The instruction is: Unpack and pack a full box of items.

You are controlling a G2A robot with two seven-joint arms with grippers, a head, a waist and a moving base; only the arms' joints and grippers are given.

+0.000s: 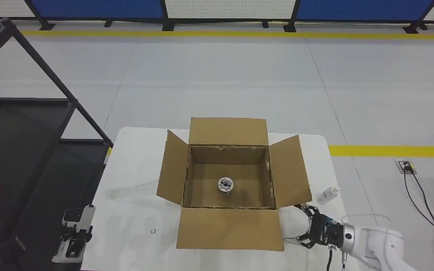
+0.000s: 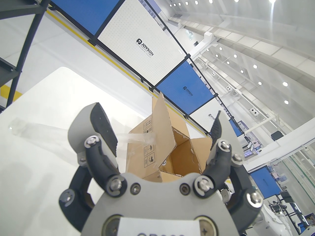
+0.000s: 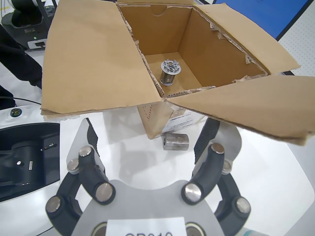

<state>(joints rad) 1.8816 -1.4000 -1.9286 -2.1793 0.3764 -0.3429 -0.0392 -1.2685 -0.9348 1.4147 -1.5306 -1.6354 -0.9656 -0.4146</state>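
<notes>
Left gripper (image 2: pixel 158 111): fingers spread, empty, well left of the cardboard box (image 1: pixel 230 154).
Clear plastic tube (image 2: pixel 37 131): lying on the surface left of the box.
Box: four flaps splayed (probably for access).
Flanged metal part (image 3: pixel 169 72): upright, middle of the box floor.
Steel sleeve (image 3: pixel 175 142): beside the box's near right corner, under the overhanging flap.
Right gripper (image 3: pixel 149 126): fingers spread, empty, right of the box, with that flap in its way.
</notes>
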